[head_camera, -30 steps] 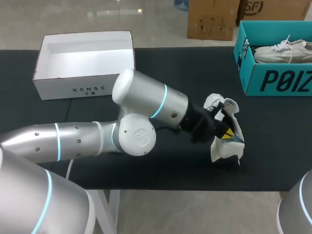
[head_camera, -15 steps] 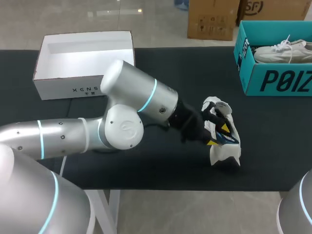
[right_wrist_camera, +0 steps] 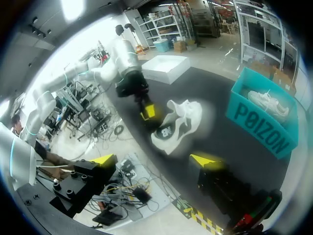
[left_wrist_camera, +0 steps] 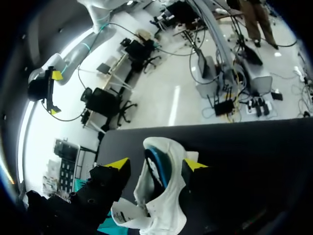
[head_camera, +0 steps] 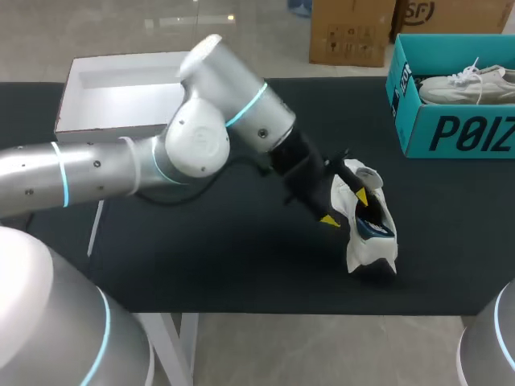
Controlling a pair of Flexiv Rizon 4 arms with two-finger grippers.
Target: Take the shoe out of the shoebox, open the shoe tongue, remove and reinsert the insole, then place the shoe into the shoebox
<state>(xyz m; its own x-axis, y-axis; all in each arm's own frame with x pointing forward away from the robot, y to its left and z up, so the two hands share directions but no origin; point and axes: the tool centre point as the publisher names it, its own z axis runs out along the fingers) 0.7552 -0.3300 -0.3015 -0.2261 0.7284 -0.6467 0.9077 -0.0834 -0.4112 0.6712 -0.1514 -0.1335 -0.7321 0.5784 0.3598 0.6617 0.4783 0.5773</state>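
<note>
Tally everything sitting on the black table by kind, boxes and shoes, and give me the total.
Boxes: 2 (white box, teal shoebox)
Shoes: 2 (loose shoe lying on the table, boxed shoe inside the teal shoebox)
Total: 4

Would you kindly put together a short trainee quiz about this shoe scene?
1. True or false: the white shoe lies inside the white box.
2. Which arm's gripper is at the white shoe? A) left B) right C) both
3. Fill in: the teal box holds a second ____.
Key: 1 false, it lies on the table. 2 A, the left gripper. 3 shoe.
</note>
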